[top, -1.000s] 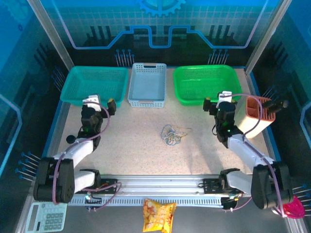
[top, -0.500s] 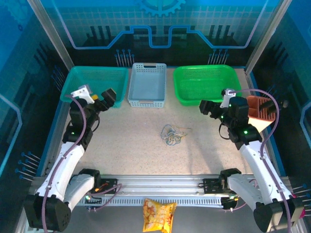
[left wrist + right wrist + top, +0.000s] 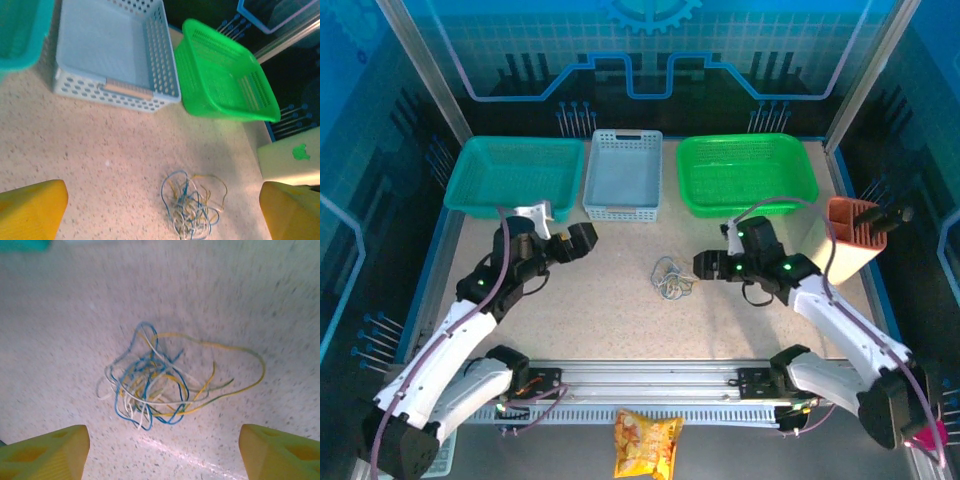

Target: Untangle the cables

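White arms [image 3: 440,348], black joints, purple cables [image 3: 775,201] — yellow gripper fingers [image 3: 30,210].

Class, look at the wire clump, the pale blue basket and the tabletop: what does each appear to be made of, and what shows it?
Cables: thin plastic-coated wire, probably; they lie in limp coloured loops.
Pale blue basket: moulded plastic, by its even rows of holes.
Table: speckled, matt, stone-like laminate or composite; which is unclear.

A: What moved?
B: Left gripper [image 3: 582,240] came off the teal bin's [image 3: 510,170] corner and swung inward, nearer the middle.
A: Right?
B: Right gripper [image 3: 704,266] dropped from by the green bin [image 3: 740,165], reached out low, now just beside the cables [image 3: 670,278].
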